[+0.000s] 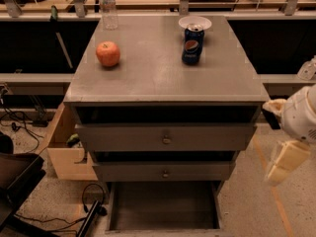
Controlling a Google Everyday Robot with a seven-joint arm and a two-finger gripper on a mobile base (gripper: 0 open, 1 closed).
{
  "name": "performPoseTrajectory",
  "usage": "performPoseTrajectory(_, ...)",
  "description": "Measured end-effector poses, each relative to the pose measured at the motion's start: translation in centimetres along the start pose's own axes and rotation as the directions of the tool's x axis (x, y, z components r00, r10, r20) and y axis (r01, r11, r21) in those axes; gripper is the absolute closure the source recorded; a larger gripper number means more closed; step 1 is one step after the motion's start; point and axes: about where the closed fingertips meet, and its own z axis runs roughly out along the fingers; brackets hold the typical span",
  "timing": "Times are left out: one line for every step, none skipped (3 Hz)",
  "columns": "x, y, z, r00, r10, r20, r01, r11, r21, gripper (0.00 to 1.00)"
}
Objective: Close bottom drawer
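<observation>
Bottom drawer [163, 206] standing pulled out at the foot of the cabinet [163, 83].
Wooden box [64, 157] sitting left of it; apple [107, 53], then can [191, 44], resting on top; gripper [285, 163] hanging off the right side, apart from the cabinet, its grip impossible to read.

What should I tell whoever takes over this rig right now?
Gripper: hangs off the right side of the cabinet, low, touching no drawer.
Bottom drawer: pulled well out toward the camera, its grey floor showing.
Done: nothing toward closing yet.
Left: bring the gripper round to the drawer's front and push it in.
The apple and cola can on top are not part of the job.
</observation>
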Motion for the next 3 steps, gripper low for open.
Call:
performPoseTrajectory(3.6, 3.3, 5.5, 0.998, -0.003, 0.060, 0.004, 1.0000, -0.005, 0.00)
performPoseTrajectory(7.5, 8.1, 11.3, 0.997, -0.001, 0.078, -0.001, 0.9998, 0.019, 0.00)
performPoseTrajectory(7.4, 8.1, 11.2, 0.997, -0.003, 0.078, 0.001, 0.9999, 0.017, 0.00)
